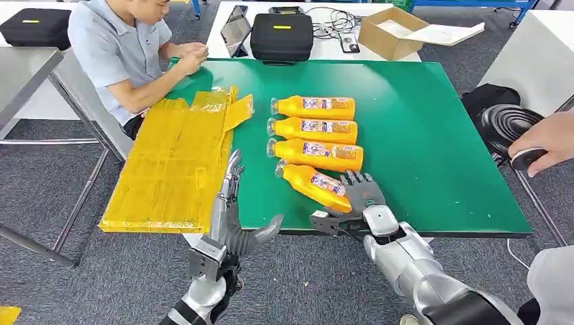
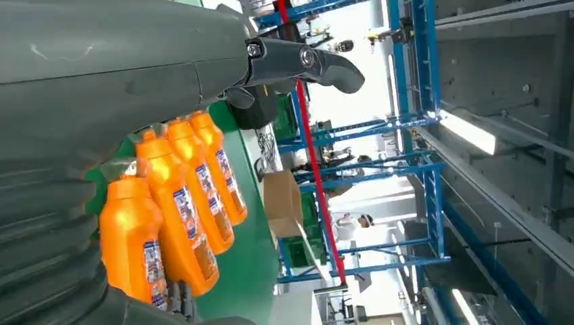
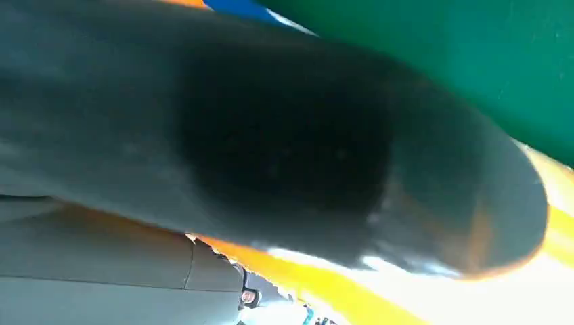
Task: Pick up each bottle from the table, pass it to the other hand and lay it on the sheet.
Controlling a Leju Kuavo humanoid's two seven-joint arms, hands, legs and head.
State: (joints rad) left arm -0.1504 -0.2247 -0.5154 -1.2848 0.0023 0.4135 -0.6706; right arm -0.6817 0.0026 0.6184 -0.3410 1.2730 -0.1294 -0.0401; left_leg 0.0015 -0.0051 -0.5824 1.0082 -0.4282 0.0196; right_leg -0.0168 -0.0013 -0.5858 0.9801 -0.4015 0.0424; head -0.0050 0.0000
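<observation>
**Orange bottles lined up as robot hand reached the nearest one**

Orange filled the middle of the green table (image 1: 433, 135), where four bottles lay on their sides in a row, caps pointing toward the yellow sheet (image 1: 172, 166). The farthest bottle (image 1: 313, 107), the second bottle (image 1: 313, 129) and the third bottle (image 1: 315, 154) lay parallel and close together, well onto the table. The nearest bottle (image 1: 317, 187) lay tilted at the table's near edge, its base end under the fingers of the right hand (image 1: 357, 200), whose thumb reached in beneath it from the table's edge; the hand was open at the bottle, which still rested on the table surface. In the right wrist view, a blurred grey thumb and orange glare sat against the green surface.

The left hand (image 1: 233, 210) hovered at the table's near edge, between the sheet and the nearest bottle, fingers stretched straight and thumb spread wide, holding nothing.

The sheet hung over the table's left side, crumpled at its far end. A seated person (image 1: 128, 51) leaned on the table's far left corner. Beyond the table's far edge stood a black case (image 1: 281, 37) and an open cardboard box (image 1: 389, 30). Off the table's right side, another person's hand (image 1: 545, 139) rested on a dark object.
</observation>
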